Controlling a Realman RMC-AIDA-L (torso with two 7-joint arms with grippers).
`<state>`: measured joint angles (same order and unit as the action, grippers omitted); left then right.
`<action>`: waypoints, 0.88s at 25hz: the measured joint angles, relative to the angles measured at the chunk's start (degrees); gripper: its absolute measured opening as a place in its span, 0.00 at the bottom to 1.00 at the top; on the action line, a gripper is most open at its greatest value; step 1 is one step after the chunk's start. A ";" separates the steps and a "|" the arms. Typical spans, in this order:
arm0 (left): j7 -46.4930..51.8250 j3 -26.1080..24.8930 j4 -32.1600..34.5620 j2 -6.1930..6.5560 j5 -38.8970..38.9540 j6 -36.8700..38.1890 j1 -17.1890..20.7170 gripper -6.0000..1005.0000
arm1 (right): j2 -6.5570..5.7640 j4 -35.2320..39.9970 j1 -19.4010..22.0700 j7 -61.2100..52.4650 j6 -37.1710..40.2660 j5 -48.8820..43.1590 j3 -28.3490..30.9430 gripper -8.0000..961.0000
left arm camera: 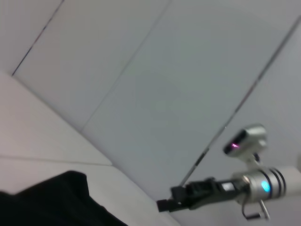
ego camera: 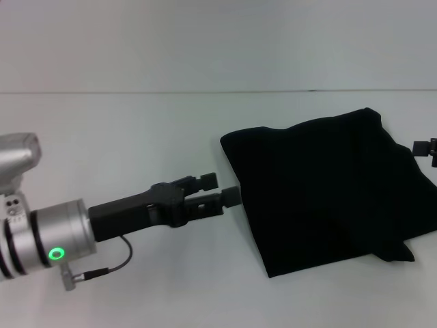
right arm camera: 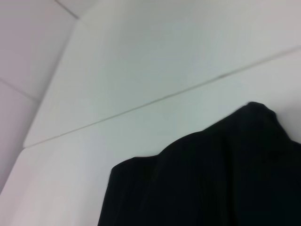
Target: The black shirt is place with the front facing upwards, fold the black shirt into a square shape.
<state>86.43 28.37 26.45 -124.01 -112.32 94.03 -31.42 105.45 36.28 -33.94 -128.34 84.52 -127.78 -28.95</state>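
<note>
Left gripper (ego camera: pixel 217 191) is hovering over the table (ego camera: pixel 136 137), near its front-left part, pointing toward the black shirt (ego camera: pixel 321 188); jaws are standing wide open, holding nothing; fingertips are sitting just beside the shirt's left edge, contact not clear; a thin cable is hanging under the silver wrist with a green light glowing on it; black shirt is lying folded into a rough square on the right half of the table, no lettering showing, its near corner pointing at the front edge, its right side slightly rumpled with a small flap sticking out at the near-right corner; right gripper (ego camera: pixel 425 147) is just peeking in at the right edge of the table beside the shirt's far-right side, only a black tip showing, cannot tell how its jaws are standing; in the left wrist view the right gripper (left arm camera: pixel 165 203) is showing farther off beyond a corner of the shirt (left arm camera: pixel 51 200); right wrist view is showing the shirt (right arm camera: pixel 211 179) filling the near part, with white table (right arm camera: pixel 141 61) beyond.
</note>
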 joint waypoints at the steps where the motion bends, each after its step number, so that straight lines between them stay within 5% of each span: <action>1: 2.48 0.01 -0.25 -0.01 0.00 -0.55 -0.56 0.95 | 0.09 0.19 0.66 2.14 1.10 0.66 0.37 0.77; 7: 22.04 2.80 -2.19 0.04 -0.60 -10.39 -6.09 0.95 | 2.26 -0.68 5.69 20.52 9.09 4.13 1.93 0.97; 17: 43.06 12.95 -2.77 0.02 -0.57 -27.47 -10.63 0.95 | 8.87 -1.20 13.29 50.86 13.70 4.22 4.82 0.97; 22: 43.61 13.62 -6.98 -0.17 -0.44 -32.60 -13.12 0.95 | 9.99 -1.21 14.66 55.79 13.61 4.03 6.97 0.97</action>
<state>130.04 41.99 19.47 -124.19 -112.76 61.44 -44.54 115.44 35.06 -19.28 -72.54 98.13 -123.75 -21.99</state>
